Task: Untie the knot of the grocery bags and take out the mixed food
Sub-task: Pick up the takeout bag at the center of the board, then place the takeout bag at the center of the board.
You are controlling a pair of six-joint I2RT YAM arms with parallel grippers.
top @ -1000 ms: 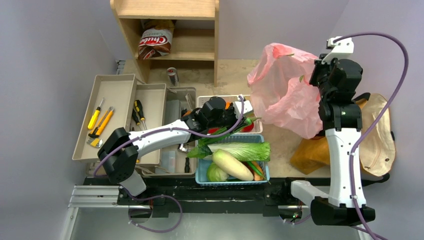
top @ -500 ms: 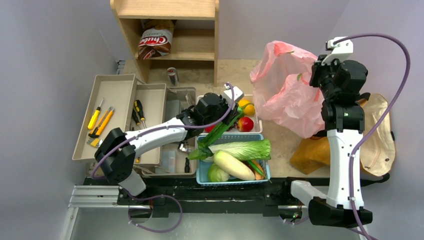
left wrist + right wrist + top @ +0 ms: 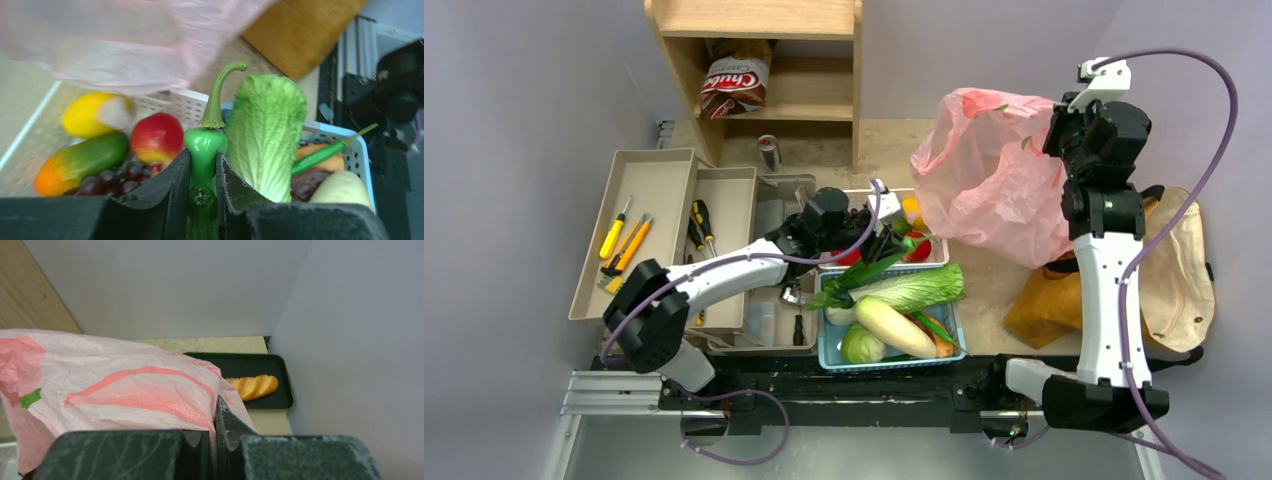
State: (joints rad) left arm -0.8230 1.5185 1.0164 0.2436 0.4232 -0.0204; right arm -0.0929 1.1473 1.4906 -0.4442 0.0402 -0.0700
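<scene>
My right gripper (image 3: pixel 1064 135) is shut on a fold of the thin pink plastic bag (image 3: pixel 989 175) and holds it up above the table; the bag fills the left of the right wrist view (image 3: pixel 115 385), pinched at the gripper (image 3: pixel 212 412). No knot shows. My left gripper (image 3: pixel 876 243) is shut on a long green vegetable with a curved stem (image 3: pixel 204 142), over the baskets (image 3: pixel 202 157). An apple (image 3: pixel 156 137), grapes (image 3: pixel 112 180) and yellow fruit lie in the white basket (image 3: pixel 185 102). Napa cabbage (image 3: pixel 914 288) and daikon (image 3: pixel 894 328) lie in the blue basket (image 3: pixel 829 345).
The brown paper bag (image 3: pixel 1039 305) and a beige tote (image 3: pixel 1179 270) lie at the right, behind the right arm. Tool trays (image 3: pixel 659 220) stand left. A wooden shelf (image 3: pixel 764 110) holds a Chubs bag (image 3: pixel 734 85); a can (image 3: pixel 770 152) stands below. A black tray with bread (image 3: pixel 250 385) sits far right.
My left gripper has stayed over the baskets with the green vegetable in it. My right gripper has kept the pink bag at about the same height, and the bag is spread much as before.
</scene>
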